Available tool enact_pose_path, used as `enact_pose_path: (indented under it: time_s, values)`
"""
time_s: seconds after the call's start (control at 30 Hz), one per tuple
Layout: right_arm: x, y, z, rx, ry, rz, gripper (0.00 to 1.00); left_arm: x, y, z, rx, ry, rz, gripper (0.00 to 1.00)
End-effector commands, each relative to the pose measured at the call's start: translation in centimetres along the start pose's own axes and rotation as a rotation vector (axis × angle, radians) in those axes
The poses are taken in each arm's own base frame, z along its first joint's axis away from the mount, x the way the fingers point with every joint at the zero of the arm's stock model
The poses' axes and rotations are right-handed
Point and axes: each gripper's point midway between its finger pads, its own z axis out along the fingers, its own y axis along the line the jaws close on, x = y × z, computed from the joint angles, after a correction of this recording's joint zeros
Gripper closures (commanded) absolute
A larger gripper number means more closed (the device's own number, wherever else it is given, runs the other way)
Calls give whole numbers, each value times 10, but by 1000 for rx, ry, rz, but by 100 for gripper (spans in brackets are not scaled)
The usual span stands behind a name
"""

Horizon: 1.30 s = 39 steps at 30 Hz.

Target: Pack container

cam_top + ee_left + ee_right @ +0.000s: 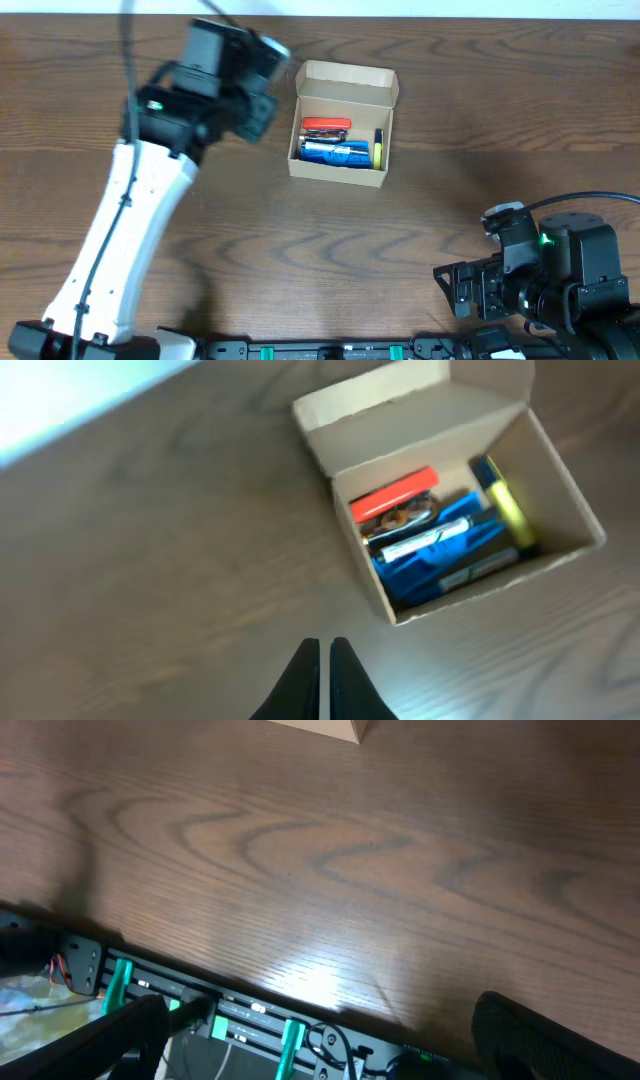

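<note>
The container [337,172], a plain tan cardboard box, stands on the tabletop [480,120] near its far middle, with the flap lid [347,82] upright and not yet shut. Inside lie a red object [326,126], blue pens [335,152] and a yellow marker [379,148].

The left end effector [325,660] hovers just beside the box, fingers almost together and holding nothing. The right end effector [448,288] is well apart, its fingers wide apart.

I think a push on the flap can slide or tip this light box, because nothing holds it. A pen lying high can also stop the flap.

The box has no print. A white label on one blue pen is too blurred to read.
</note>
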Motion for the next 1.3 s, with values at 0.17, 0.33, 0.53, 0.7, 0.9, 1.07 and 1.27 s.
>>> enact_pose_path:
  time_s: [0.17, 0.33, 0.53, 0.7, 0.9, 1.07, 1.27]
  values:
    - [-4, 2, -3, -8, -19, -10, 1, 14, 26, 6, 142, 30, -285, 94]
    - [-5, 2, -3, -7, -21, -11, 1, 17, 29, 8, 134, 38, -266, 94]
    - [-16, 4, -3, -17, -67, -5, 1, 19, 28, 8, 138, 46, -269, 64]
    - [-41, 3, 1, -18, -161, 17, 1, 21, 33, 10, 109, 56, -269, 6]
    - [-60, -31, 27, 134, -176, 219, 42, 22, 37, 21, 104, 71, -286, 0]
    - [-81, -40, 62, 158, -145, 254, 91, 31, 42, 49, 114, 128, -338, 13]
    - [-113, -61, 114, 191, -93, 308, 99, 38, 49, 83, 121, 174, -394, 20]
